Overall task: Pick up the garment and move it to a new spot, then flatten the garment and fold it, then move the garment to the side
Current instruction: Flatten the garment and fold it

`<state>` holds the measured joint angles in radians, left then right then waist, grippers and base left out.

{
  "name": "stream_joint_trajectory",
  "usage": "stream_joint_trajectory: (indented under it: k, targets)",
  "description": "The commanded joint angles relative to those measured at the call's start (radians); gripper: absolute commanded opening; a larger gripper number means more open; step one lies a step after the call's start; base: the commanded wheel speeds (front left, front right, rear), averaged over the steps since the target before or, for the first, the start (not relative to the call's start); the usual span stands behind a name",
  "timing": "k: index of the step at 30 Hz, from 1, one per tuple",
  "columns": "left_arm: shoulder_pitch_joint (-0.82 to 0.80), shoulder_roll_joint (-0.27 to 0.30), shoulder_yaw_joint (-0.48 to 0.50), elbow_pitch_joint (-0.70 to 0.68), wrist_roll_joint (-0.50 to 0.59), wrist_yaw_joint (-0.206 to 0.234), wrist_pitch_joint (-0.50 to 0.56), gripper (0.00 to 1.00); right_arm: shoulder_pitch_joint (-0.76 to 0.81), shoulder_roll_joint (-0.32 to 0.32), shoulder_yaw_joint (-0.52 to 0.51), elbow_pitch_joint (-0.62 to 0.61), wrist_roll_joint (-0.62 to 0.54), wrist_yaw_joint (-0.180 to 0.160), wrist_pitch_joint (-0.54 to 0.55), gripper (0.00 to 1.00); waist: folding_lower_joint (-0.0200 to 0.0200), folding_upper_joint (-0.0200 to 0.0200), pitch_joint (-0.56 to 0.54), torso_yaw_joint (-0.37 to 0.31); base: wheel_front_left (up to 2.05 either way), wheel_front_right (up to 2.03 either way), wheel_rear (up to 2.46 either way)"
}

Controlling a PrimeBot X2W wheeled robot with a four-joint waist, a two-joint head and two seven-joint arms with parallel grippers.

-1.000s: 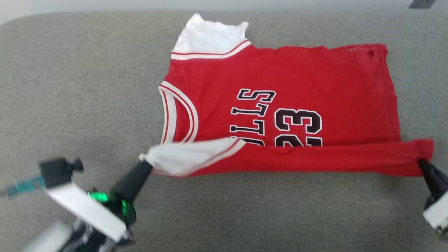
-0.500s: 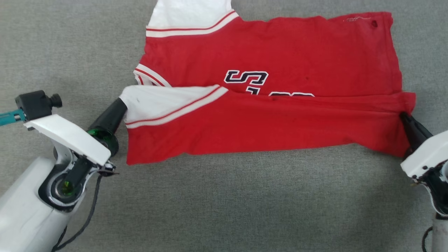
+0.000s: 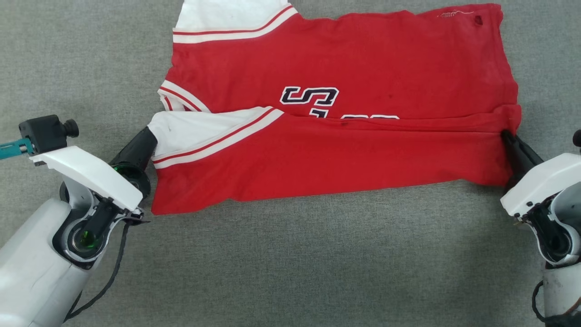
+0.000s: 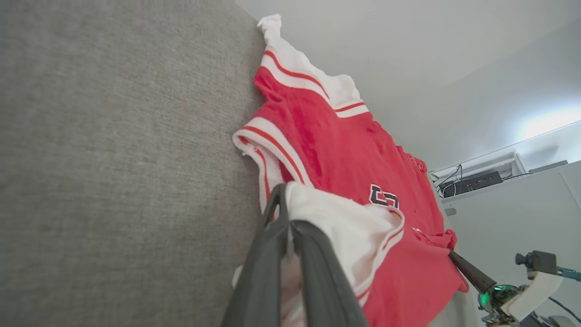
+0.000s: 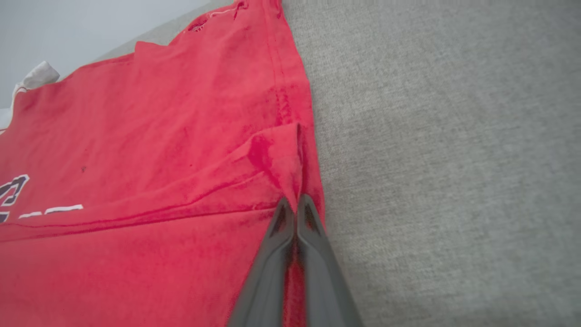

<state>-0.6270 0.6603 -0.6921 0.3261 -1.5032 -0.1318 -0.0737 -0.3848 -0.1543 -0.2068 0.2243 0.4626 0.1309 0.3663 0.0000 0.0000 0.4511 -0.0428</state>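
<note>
One garment (image 3: 363, 59) is lying on one grey fabric surface (image 3: 290, 263). Two grippers are showing: one left gripper (image 3: 152, 131) and one right gripper (image 3: 504, 133). Each gripper is presenting two dark fingers (image 5: 272, 254). Two white sleeves are showing on the garment: one far sleeve (image 3: 218, 13) and one near sleeve (image 3: 190, 129). Two pale forearms are showing: one left forearm (image 3: 27, 277) and one right forearm (image 3: 563, 290). One complete printed letter (image 3: 311, 96) is showing. One black wrist camera (image 3: 45, 133) is sitting on the left arm.

Grey fabric surface (image 3: 290, 263); red garment (image 3: 363, 59) spread on it, near edge folded over.
</note>
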Motion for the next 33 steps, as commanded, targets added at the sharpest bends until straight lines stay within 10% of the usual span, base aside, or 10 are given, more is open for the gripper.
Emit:
stream_joint_trajectory:
  k: [1, 13, 20, 33]
  targets:
    - [-0.005, 0.011, -0.015, 0.01, 0.018, 0.002, -0.011, 0.99, -0.008, -0.003, 0.006, 0.01, -0.005, 0.0, -0.009, 1.0, 0.0, 0.0, -0.011, 0.001, 0.0, 0.0, 0.0]
    - [-0.12, 0.197, -0.234, -0.086, 0.287, 0.002, -0.089, 1.0, 0.054, -0.032, 0.0, -0.056, -0.026, 0.0, -0.04, 1.0, 0.0, 0.0, -0.103, 0.024, 0.0, 0.0, 0.0]
    - [-0.141, 0.304, -0.36, -0.174, 0.299, 0.002, 0.087, 1.0, 0.118, -0.02, -0.01, -0.127, -0.034, 0.0, -0.017, 1.0, 0.0, 0.0, -0.148, 0.025, 0.0, 0.0, 0.0]
    - [-0.105, 0.254, -0.448, -0.081, 0.124, 0.002, 0.33, 1.0, 0.12, 0.017, 0.021, -0.184, -0.027, 0.0, 0.0, 1.0, 0.0, 0.0, -0.102, -0.033, 0.0, 0.0, 0.0]
